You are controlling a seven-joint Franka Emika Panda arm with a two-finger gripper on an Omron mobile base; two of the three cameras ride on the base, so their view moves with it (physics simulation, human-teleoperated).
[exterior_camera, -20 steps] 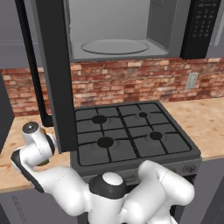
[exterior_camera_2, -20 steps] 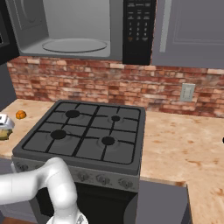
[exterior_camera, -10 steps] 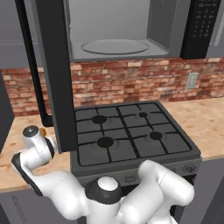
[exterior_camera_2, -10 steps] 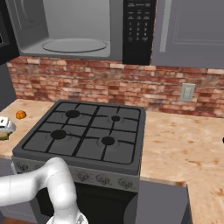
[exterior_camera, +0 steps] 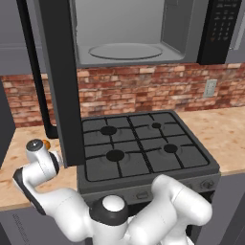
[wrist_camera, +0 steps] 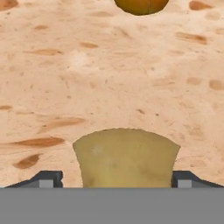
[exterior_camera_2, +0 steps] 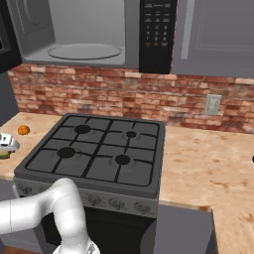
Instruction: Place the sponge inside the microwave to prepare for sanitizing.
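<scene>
Simulated kitchen: speckled tan counter point(wrist_camera: 109, 78) under a red brick backsplash point(exterior_camera_2: 104, 96), grey cabinets point(exterior_camera_2: 218, 30) above.

Sponge point(wrist_camera: 126, 157) flat on that counter at 6 o'clock in the hand view, olive-yellow, between the two dark finger tips point(wrist_camera: 49, 178) of the gripper point(wrist_camera: 116, 180). Jaws apart, one tip on each side of the sponge with a sliver of counter visible at the left flank only; contact cannot be told. In the right base view, a sliver of the sponge point(exterior_camera_2: 4, 154) at 9 o'clock, under the white hand at the frame's edge.

Orange ball point(wrist_camera: 141, 5) at 12 o'clock from the sponge in the hand view, well apart; also on the counter left of the stove point(exterior_camera_2: 23, 130), and peeking beside the hand in the left base view point(exterior_camera: 46, 143).

Black four-burner stove point(exterior_camera_2: 94, 154) to the right of the sponge, set into the counter. Microwave point(exterior_camera: 143, 33) over the stove, door point(exterior_camera: 57, 81) swung wide open, light grey interior with round turntable plate point(exterior_camera: 125, 50) exposed, black keypad panel point(exterior_camera: 220, 28) at 3 o'clock of the cavity.

White outlet point(exterior_camera_2: 212, 104) on the brick, right of the stove.
</scene>
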